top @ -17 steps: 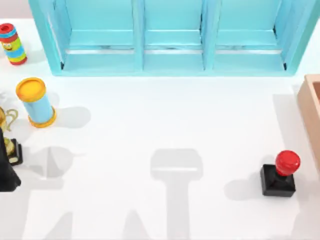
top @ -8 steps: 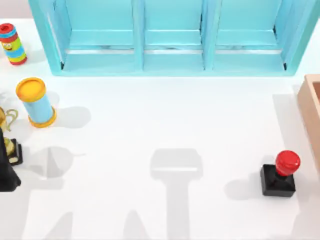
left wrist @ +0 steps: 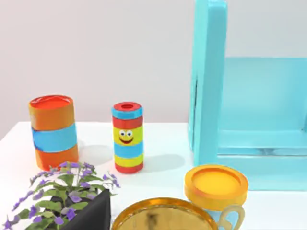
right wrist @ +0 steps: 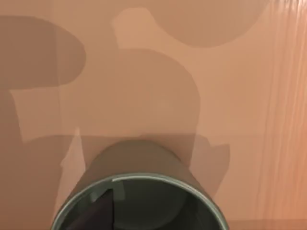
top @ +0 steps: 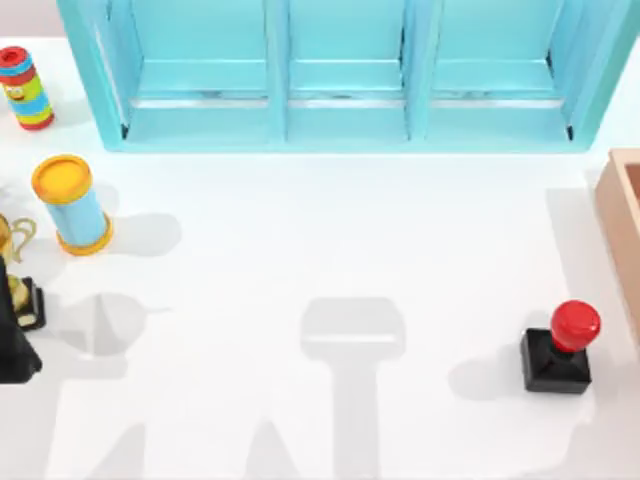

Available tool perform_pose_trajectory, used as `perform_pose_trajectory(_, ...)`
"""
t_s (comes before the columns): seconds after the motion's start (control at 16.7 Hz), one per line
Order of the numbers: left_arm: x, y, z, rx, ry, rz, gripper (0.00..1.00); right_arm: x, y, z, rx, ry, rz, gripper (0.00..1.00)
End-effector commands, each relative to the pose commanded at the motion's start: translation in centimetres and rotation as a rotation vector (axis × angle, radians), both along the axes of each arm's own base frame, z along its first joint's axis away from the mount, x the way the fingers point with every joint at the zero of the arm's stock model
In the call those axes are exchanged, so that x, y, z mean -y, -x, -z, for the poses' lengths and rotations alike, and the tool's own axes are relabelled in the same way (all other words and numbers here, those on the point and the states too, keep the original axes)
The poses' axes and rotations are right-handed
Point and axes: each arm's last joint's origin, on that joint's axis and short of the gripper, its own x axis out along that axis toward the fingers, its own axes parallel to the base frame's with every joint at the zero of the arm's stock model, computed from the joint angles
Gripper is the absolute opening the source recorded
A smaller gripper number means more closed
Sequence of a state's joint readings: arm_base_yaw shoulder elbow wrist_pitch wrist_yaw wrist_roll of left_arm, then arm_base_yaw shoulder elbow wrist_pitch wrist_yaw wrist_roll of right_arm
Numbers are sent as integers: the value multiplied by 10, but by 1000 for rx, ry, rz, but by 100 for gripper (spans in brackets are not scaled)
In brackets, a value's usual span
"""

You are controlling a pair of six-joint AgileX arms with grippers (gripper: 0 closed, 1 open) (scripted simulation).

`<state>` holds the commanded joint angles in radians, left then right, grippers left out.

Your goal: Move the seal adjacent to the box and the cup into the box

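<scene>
Under right wrist — cup [right wrist: 139, 191] over box [right wrist: 240, 96].

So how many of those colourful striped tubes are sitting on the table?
3. One with a smiley face sits at the far left corner, a blue one with yellow ends stands nearer, and an orange-and-blue one stands beside the smiley one. More may be hidden.

No readable text, label, brand name or number appeared on anything in the three views. The nearest thing to a sign was a printed smiling face, two eyes above a red mouth, on the yellow band of the striped canister [left wrist: 127, 136], which stood on the table near the turquoise shelf unit [left wrist: 208, 86]; in the top view the same canister [top: 25, 88] sat at the far left. The seal [top: 560, 346] carried no marking that could be made out.
</scene>
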<state>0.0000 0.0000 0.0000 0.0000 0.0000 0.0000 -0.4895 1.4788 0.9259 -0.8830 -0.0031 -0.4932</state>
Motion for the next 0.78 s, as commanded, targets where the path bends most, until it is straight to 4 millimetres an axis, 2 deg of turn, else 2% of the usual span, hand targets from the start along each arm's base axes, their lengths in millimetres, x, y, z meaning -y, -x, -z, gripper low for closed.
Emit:
perform_pose_trajectory(0.24, 0, 0, 0, 0, 0, 0, 100, 6, -15, -45, 106, 22, -25, 100)
perform_pose_trajectory(0.42, 0, 0, 0, 0, 0, 0, 100, 6, -12, -71, 82, 30, -20, 100)
perform_pose_trajectory(0.6, 0, 0, 0, 0, 0, 0, 100, 0, 0, -82, -1, 18, -2, 100)
perform_pose_trajectory(0.78, 0, 0, 0, 0, 0, 0, 100, -4, 10, -81, -85, -2, 14, 100)
